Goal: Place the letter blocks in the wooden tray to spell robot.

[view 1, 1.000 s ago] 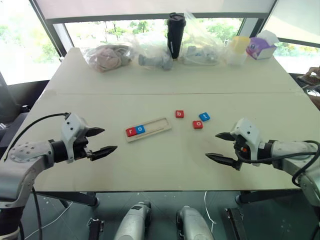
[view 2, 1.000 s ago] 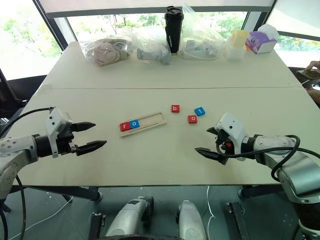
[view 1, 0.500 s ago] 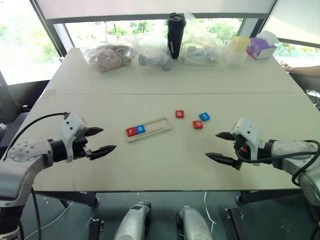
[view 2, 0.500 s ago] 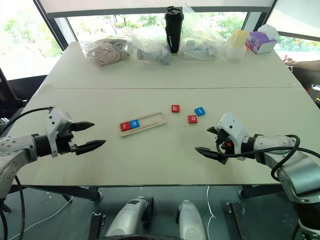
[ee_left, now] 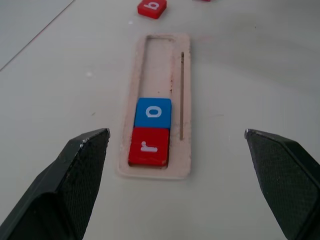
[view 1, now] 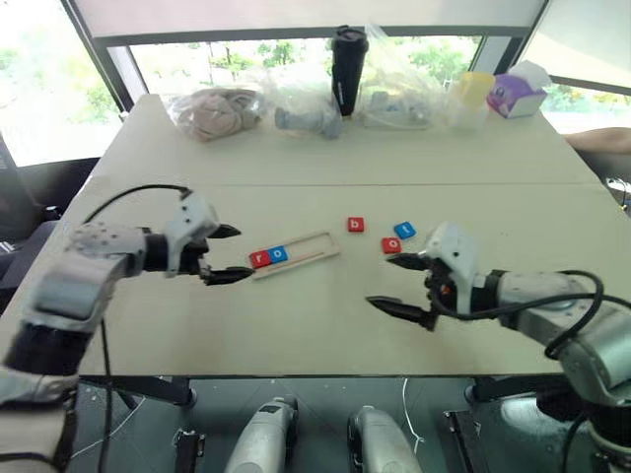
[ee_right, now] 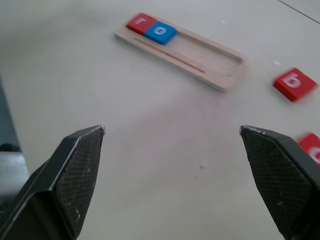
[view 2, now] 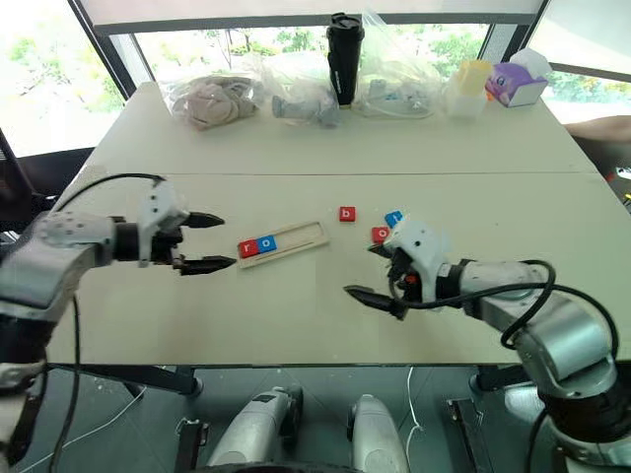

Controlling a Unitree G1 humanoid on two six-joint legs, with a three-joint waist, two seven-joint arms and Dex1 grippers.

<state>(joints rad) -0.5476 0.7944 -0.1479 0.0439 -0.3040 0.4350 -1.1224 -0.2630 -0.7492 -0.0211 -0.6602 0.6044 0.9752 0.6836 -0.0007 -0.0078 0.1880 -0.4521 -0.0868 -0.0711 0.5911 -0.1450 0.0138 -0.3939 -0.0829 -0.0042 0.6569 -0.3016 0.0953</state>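
Left eye view: the wooden tray (view 1: 294, 255) lies mid-table, its long axis running left to right and tilted so its right end sits a little farther away. The red r (view 1: 259, 259) and blue o (view 1: 278, 254) fill its left end. The left gripper (view 1: 226, 254) hangs wide open just beside that end; a push there could skew the tray.

Right eye view: the right gripper (view 2: 373, 272), also wide open and empty, hovers near the red o (view 2: 380, 235) and blue t (view 2: 393, 218), with the red b (view 2: 346, 213) apart; it might grab the wrong letter.

Left wrist view: the empty slots stretch away toward the b.

Right wrist view: the tray lies slantwise.
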